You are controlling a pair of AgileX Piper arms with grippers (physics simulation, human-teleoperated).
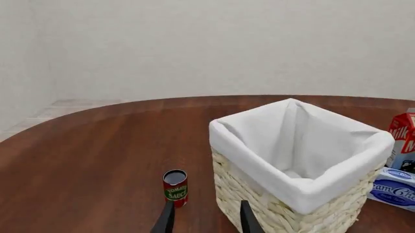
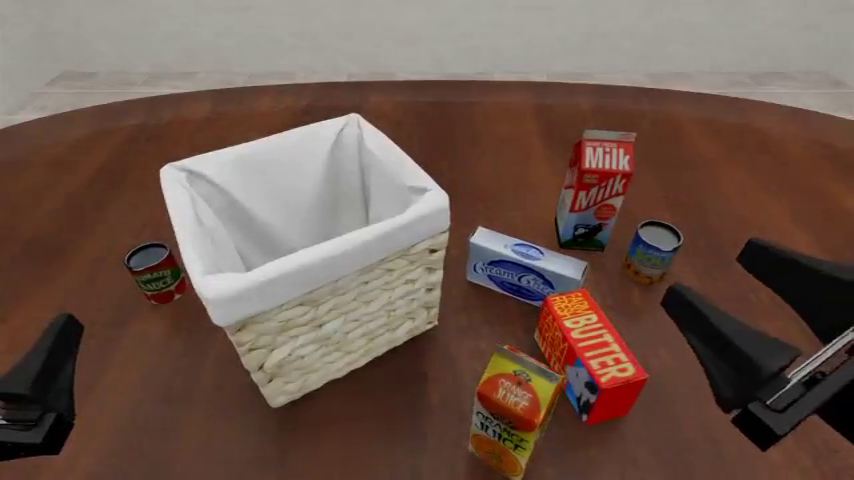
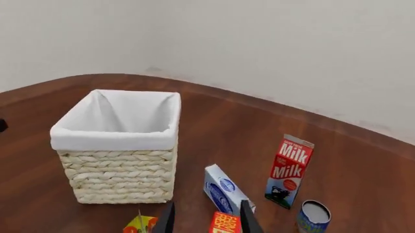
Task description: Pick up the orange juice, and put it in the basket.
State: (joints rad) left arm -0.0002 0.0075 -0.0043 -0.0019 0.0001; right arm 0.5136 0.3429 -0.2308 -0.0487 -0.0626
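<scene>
The orange juice (image 2: 514,420) is a yellow carton standing near the table's front edge, right of the basket (image 2: 340,320); only its top (image 3: 141,224) shows in the right wrist view. The basket, pale wicker with a white lining (image 1: 250,151), stands left of centre and holds nothing that I can see. My right gripper (image 2: 767,312) hovers open to the right of the carton, apart from it, with nothing between its fingers (image 3: 165,219). My left gripper (image 2: 47,375) is low at the front left, its fingers (image 1: 165,219) apart and holding nothing.
A red butter box (image 2: 590,355) leans right beside the orange juice. Behind it lie a cream cheese box (image 2: 523,265), a milk carton (image 2: 594,190) and a small can (image 2: 653,250). A tomato sauce can (image 2: 155,272) stands left of the basket.
</scene>
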